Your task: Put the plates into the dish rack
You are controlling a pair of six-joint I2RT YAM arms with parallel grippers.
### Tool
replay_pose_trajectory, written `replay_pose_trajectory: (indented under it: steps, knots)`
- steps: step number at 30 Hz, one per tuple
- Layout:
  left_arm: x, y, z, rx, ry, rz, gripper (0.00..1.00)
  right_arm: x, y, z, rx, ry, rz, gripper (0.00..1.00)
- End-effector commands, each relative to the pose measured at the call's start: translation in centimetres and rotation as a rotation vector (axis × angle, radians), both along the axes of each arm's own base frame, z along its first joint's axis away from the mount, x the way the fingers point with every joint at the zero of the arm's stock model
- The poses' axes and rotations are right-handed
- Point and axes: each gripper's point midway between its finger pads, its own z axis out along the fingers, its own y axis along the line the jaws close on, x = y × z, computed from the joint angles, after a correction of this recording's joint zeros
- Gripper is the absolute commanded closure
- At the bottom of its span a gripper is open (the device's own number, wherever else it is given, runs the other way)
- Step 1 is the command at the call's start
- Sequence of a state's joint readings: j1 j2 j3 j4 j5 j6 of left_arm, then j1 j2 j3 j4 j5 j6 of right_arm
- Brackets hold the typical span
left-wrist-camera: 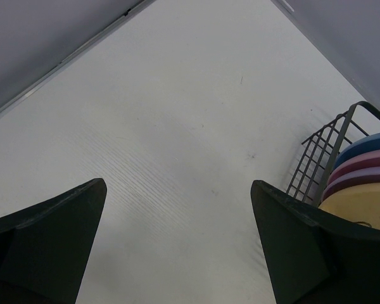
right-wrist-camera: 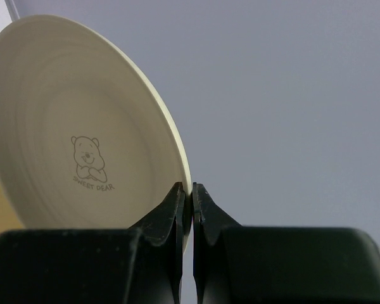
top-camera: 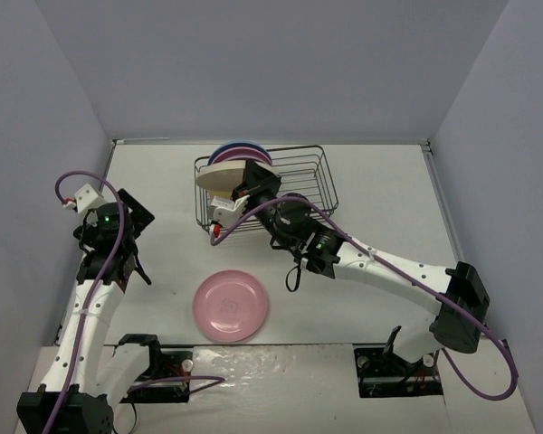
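Right wrist view: the right gripper (right-wrist-camera: 191, 190) pinches the cream plate (right-wrist-camera: 82, 126) by its rim, on edge, likely so it slots upright beside the racked plates (left-wrist-camera: 367, 163) in the dish rack (top-camera: 312, 176); one pink plate (top-camera: 231, 305) lies flat outside; the left gripper (left-wrist-camera: 177, 209) gapes, empty.

We can read one piece of lettering: "SWEET DEAR." in small grey capitals. It is printed just beneath a line-drawn bear (right-wrist-camera: 88, 158) with folded arms, at the centre of the round cream matte plate (right-wrist-camera: 63, 95). The round pink matte plate (top-camera: 231, 306), lying flat, carries a faint centre emblem that is too small for us to read.
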State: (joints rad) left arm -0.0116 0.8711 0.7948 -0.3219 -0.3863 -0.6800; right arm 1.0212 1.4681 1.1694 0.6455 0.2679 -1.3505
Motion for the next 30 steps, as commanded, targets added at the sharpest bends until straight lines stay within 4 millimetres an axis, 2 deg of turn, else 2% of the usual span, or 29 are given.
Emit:
replay_pose_trajectory:
  steps: [1, 6, 16, 25, 30]
  knots:
    - [0.1, 0.6, 2.6, 0.019, -0.064, 0.025, 0.03, 0.6, -0.4, 4.4, 0.048, -0.111, 0.031, 1.00]
    - [0.0, 0.8, 2.5, 0.024, -0.061, 0.035, 0.03, 2.2, 0.1, 2.7, 0.004, -0.080, 0.049, 1.00]
    - [-0.1, 1.0, 2.4, 0.027, -0.060, 0.045, 0.03, 2.9, 1.5, -1.2, -0.081, -0.045, 0.073, 1.00]
    - [-0.2, 1.2, 2.1, 0.034, -0.050, 0.056, 0.03, 4.5, 2.5, -3.7, -0.119, -0.080, 0.032, 1.00]
    - [0.0, 1.1, 1.9, 0.032, -0.050, 0.054, 0.03, 5.1, 2.5, -4.2, -0.095, -0.127, 0.014, 1.00]
